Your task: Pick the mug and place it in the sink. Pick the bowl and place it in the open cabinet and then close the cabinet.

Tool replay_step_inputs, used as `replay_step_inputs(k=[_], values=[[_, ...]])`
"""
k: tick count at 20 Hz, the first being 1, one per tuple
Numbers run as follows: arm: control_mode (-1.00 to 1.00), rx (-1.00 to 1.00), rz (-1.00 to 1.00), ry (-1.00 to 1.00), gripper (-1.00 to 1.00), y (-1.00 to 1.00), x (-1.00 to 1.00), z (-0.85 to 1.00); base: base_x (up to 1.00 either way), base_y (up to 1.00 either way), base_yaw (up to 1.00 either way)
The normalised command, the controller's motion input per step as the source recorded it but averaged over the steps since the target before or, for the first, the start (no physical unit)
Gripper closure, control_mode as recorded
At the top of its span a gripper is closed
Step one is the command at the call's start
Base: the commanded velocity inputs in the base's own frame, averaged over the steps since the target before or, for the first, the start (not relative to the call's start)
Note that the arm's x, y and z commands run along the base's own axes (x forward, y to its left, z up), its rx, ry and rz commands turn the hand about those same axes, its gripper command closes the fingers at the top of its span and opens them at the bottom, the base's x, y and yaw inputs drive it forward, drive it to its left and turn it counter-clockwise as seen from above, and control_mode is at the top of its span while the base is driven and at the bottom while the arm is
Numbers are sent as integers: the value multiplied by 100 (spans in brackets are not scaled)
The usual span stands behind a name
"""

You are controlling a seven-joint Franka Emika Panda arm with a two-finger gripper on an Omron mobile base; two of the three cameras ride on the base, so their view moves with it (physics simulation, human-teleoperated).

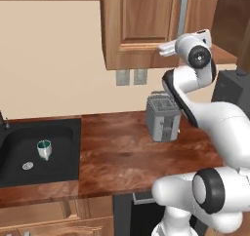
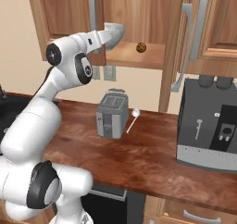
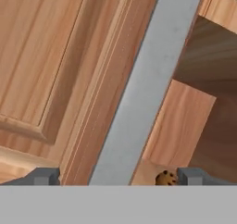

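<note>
Medium-brown wood with panelled doors and long silver bar handles makes up the wall cabinet (image 2: 134, 54), which stands open above the tabletop (image 1: 127, 157). On its wooden shelf lies a small brown speckled ball (image 2: 141, 47). The white arm reaches up to the cabinet's left door, and the end effector (image 3: 118, 176) sits at that door's edge: in the hand view its two dark fingertips (image 3: 46, 176) stand far apart, one over the door panel, the other near the brown ball, with the silver bar handle (image 3: 148, 84) running between them. The jaws are spread wide and grip nothing.

The small white mug with a teal inside (image 1: 44, 149) stands upright in the black recessed sink (image 1: 63, 132), in the basin beside a round silver drain (image 1: 28, 166).

On the dark reddish wood tabletop, a boxy grey toaster (image 2: 111, 113) stands below the open cabinet, near the wall. Just beside it on its right lies a white spoon (image 2: 133, 118), its round end pointing toward the wall. Further right stands a dark grey coffee machine (image 2: 208, 126). Two grey wall outlets (image 1: 132, 77) sit on the cream wall under the cabinet. The grey-white speckled bowl cannot be made out in the cabinet from these angles.
</note>
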Motion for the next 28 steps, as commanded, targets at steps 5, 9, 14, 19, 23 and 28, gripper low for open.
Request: replay_step_inputs(k=[5, 9, 14, 19, 23, 28], values=[[-100, -2, 9, 15, -100, 0, 18, 2, 0, 0, 0], [-100, 0, 4, 7, -100, -1, -33, 6, 0, 0, 0], [-100, 2, 10, 6, -100, 11, -100, 17, 0, 0, 0], [-100, 19, 3, 17, -100, 37, -100, 1, 0, 0, 0], [-100, 20, -4, 34, -100, 3, -100, 0, 0, 0, 0], [-100, 11, 0, 28, -100, 0, -100, 0, 0, 0, 0]])
